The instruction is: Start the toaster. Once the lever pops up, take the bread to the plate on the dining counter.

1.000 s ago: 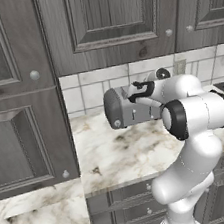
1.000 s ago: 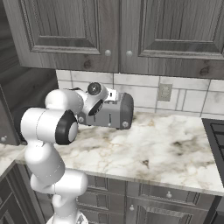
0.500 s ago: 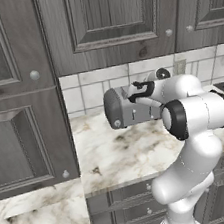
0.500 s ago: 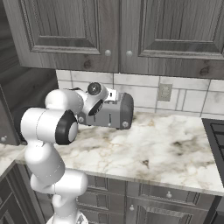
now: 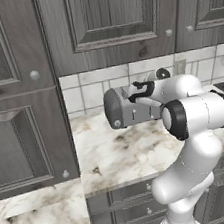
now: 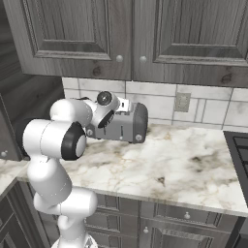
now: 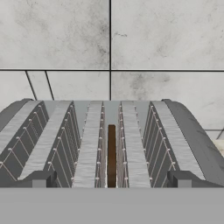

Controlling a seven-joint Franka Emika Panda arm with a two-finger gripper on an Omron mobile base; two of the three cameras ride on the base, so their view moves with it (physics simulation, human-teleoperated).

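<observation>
Toaster [image 5: 129,109] sits at the back of the marble table [image 5: 120,153], against the tiled wall [image 5: 90,89], under the gray cabinets [image 5: 106,24]. Bread [image 7: 111,155] stands on edge, sunk deep in the middle slot, just a thin brown strip seen from the hand view. Gripper [image 7: 111,179] hovers right above the slots, fingers [image 7: 39,179] spread wide, one tip at 8 o'clock and one at 4 o'clock of the bread, holding nothing, bread dead centre between them at 12 o'clock. From the left base view the gripper [image 5: 137,91] is over the toaster top; the right base view has the hand over the toaster's [image 6: 118,123] middle. Step looks like waiting on the toast cycle or lining up for the pick; lever state can't be told. Next move likely needs a straight drop into the slot, then pinch the slice's flat faces. Plate and dining counter come later.
</observation>
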